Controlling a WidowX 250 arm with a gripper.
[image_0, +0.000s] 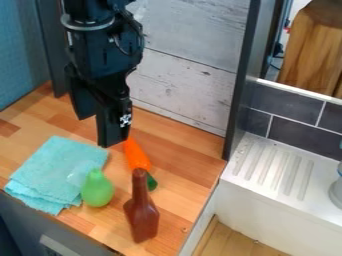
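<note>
1. Orange toy carrot with a green end (136, 156): on the light-brown wooden desk (184, 186), its long axis slanting; the orange end points away from the camera and slightly left, the green end to the near right.
2. Nearest the camera, a dark-brown bottle-shaped object (141, 217), its neck overlapping the carrot in view.
3. Left of it, a light-green toy pear (97, 191) at the edge of a folded turquoise cloth (57, 167).
4. Farther back, the black two-finger gripper (97, 133) hangs open, its fingers parted. The carrot lies to the lower right of its fingertips; the height between them is unclear.
5. Behind, a whitewashed plank panel (190, 82).
</note>
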